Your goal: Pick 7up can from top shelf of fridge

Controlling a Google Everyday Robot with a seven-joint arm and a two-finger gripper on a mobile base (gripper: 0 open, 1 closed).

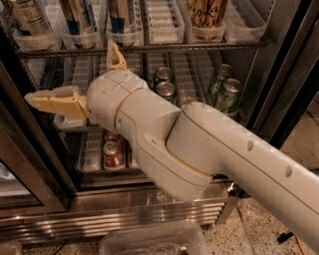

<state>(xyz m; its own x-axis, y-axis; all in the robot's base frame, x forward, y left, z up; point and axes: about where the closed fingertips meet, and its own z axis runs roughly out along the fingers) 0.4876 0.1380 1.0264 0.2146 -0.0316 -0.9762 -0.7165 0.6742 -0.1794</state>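
A pale silver-white 7up can (26,18) with dark lettering stands in a clear plastic lane tray at the far left of the top shelf (164,48); its lid is cut off by the frame's top edge. My gripper (70,70) hovers in front of the fridge (149,206), just below that shelf's rail and right of the can. It is open wide: one tan finger (52,102) points left, the other points up to the rail. Nothing is between them. My large arm (199,149) hides much of the middle shelf.
Tall dark-striped cans (79,17) and a brown-lettered can (205,12) share the top shelf. Green cans (228,96) stand on the middle rack, red cans (112,154) below. Black door frames (294,74) flank the opening. A clear plastic bin (149,241) sits on the floor.
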